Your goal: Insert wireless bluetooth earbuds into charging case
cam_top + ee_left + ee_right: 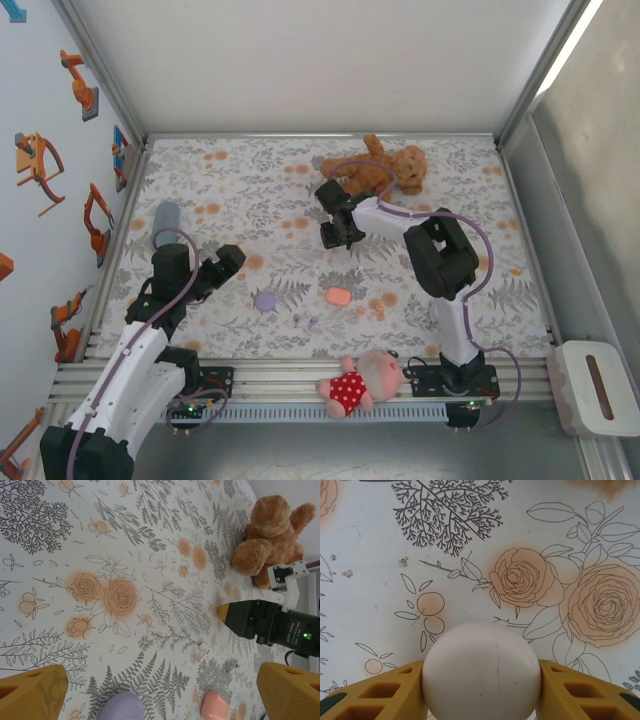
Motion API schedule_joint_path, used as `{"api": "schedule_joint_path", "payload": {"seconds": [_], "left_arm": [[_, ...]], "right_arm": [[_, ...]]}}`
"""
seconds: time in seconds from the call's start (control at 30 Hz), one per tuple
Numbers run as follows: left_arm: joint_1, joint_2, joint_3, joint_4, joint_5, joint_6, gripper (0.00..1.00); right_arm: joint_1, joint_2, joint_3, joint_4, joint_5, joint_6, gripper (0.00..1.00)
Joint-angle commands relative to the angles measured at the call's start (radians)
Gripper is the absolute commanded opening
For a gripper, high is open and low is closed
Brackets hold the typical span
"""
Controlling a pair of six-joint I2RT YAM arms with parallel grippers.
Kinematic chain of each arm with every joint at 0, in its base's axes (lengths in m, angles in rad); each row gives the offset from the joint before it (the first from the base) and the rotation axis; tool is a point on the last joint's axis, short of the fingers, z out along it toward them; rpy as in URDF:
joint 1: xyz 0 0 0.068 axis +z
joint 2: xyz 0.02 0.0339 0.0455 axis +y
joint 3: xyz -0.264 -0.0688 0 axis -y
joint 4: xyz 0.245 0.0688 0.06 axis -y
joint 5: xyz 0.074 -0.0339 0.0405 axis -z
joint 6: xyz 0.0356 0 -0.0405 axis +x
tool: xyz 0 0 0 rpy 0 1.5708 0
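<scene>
In the right wrist view a round white charging case sits between my right gripper's yellow fingers, which press on both its sides; the right gripper is shut on it. From above, that gripper hangs over the floral cloth just in front of the teddy bear. A lilac case and a coral case lie mid-table. Two pale lilac earbuds and two orange-pink earbuds lie loose near them. My left gripper stands open, left of the lilac case, with nothing between its fingers.
A brown teddy bear sits at the back. A pink doll in a red dress lies on the front rail. A grey cylinder stands at the left edge. Walls close the table on three sides.
</scene>
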Motion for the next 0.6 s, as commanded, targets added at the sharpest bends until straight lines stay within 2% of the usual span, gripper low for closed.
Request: {"api": "schedule_joint_path", "payload": {"seconds": [0.0,0.23,0.43,0.57], "left_arm": [[-0.003,-0.01,0.034,-0.012,-0.007,-0.007,0.96],[-0.005,-0.005,0.074,-0.024,0.032,0.026,0.96],[-0.014,-0.007,0.117,0.024,0.149,0.07,0.99],[-0.032,0.03,0.165,0.06,0.245,0.079,0.94]], "right_arm": [[-0.006,-0.027,-0.031,0.038,0.024,-0.04,0.49],[-0.004,-0.177,-0.103,0.115,0.023,-0.169,0.47],[0.007,-0.416,-0.271,0.265,-0.028,-0.326,0.47],[0.028,-0.566,-0.364,0.335,-0.079,-0.437,0.47]]}}
